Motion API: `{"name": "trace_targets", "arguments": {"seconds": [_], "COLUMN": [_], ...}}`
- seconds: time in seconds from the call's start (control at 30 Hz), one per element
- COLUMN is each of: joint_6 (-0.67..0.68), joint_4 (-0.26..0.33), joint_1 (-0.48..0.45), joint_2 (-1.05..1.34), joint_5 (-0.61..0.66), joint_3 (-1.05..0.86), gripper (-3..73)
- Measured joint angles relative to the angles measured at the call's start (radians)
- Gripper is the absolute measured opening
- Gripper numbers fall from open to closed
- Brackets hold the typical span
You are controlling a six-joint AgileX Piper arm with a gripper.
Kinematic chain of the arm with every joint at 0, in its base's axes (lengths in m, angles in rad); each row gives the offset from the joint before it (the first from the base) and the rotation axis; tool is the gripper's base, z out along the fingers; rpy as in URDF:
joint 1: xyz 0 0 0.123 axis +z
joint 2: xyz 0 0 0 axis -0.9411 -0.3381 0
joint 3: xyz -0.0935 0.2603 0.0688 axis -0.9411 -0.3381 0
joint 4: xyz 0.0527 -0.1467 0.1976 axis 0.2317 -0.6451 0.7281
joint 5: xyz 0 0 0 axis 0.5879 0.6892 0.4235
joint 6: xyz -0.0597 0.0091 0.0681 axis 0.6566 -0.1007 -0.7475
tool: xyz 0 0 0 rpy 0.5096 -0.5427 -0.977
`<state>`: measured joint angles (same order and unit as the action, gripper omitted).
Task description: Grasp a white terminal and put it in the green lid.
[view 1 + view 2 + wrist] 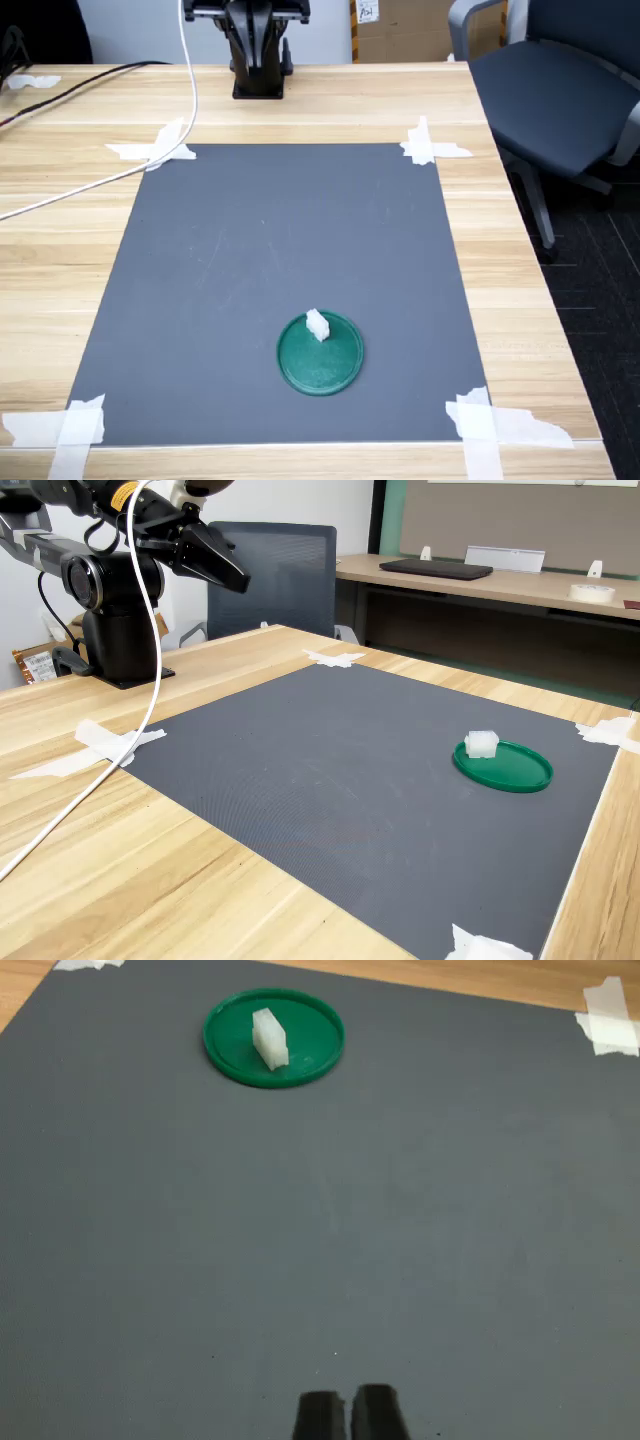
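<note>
White terminal (317,324): sits inside the green lid (335,368), upright, toward the lid's far-left part in the first exterior view.
Green lid: holds only the terminal; it lies on the near part of the dark mat (250,260) in the first exterior view.
Progress: placement looks done; nothing seems left but clearing away.
Tool (347,1415): fingertips together, nothing between them, well apart from the lid and raised near the arm base (120,630).
Bench (520,300): mat taped at its corners.

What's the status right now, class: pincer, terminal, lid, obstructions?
Pincer shut, empty, pulled back high near the arm base. White terminal sits inside green lid on the grey mat. Nothing else on the mat.
</note>
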<state>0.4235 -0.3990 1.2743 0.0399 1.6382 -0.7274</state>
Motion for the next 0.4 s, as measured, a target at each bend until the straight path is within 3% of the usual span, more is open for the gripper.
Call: {"name": "trace_targets", "arguments": {"seconds": [0.4], "joint_6": [0.0], "joint_4": [0.0], "joint_1": [0.0], "joint_2": [0.076], "joint_5": [-0.001], "joint_3": [-0.084], "gripper": [-3.0]}}
